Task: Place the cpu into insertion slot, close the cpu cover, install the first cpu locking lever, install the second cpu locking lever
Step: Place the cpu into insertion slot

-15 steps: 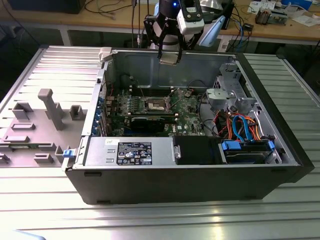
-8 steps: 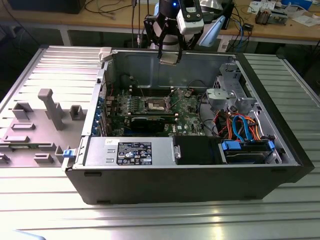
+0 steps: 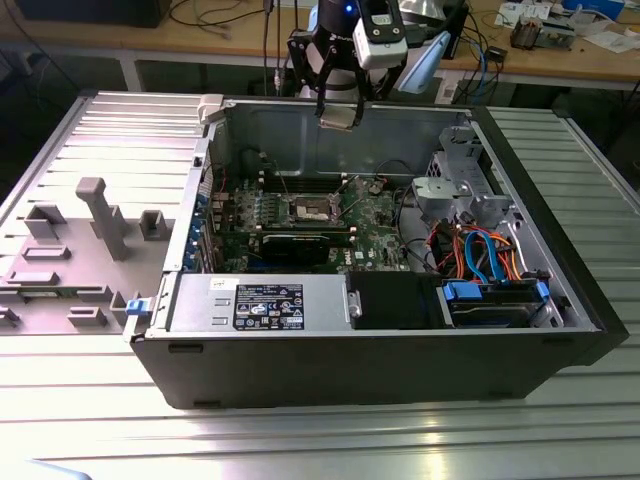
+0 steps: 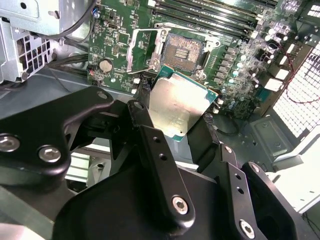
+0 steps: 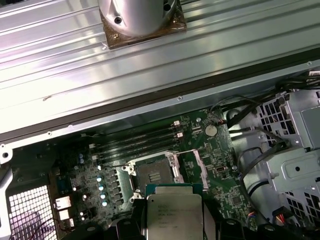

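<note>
gripper [image 3: 338, 110] jaws clamped on the cpu [image 4: 181, 106] by 2 opposite edges, held in the air over the open pc case [image 3: 400, 365]. cpu: flat square, silvery face w/ faint print, thin green rim. insertion slot [image 4: 184, 50] lies uncovered on the green board [image 4: 115, 30] below, cpu cover [image 4: 144, 49] swung open beside it.

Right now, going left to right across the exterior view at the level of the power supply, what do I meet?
Grey fixture with an upright post → blue latch → black-labelled power supply box → black drive bay box → blue drive caddy.
</note>
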Available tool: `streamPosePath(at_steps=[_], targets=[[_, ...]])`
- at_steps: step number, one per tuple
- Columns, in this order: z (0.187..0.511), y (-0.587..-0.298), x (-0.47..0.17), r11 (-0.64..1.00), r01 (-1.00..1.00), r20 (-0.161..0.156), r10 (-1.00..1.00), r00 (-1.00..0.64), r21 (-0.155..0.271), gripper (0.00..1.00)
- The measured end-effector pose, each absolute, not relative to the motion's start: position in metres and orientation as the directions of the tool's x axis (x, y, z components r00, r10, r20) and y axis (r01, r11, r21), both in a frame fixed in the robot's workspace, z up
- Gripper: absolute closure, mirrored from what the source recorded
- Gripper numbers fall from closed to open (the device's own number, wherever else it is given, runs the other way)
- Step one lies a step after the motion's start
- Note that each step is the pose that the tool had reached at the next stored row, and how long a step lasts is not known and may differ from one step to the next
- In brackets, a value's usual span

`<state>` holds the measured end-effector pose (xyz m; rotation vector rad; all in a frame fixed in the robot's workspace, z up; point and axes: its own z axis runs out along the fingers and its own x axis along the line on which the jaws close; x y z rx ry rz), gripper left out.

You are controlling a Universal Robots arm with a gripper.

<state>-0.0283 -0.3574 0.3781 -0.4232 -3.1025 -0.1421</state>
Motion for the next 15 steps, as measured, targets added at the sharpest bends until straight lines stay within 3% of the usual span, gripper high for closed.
streamPosePath(at_steps=[15], targets=[[0.378, -0.3574, -0.0311, 0.943, 0.322, 0.019, 0.322, -0.947, 0.089, 0.46]])
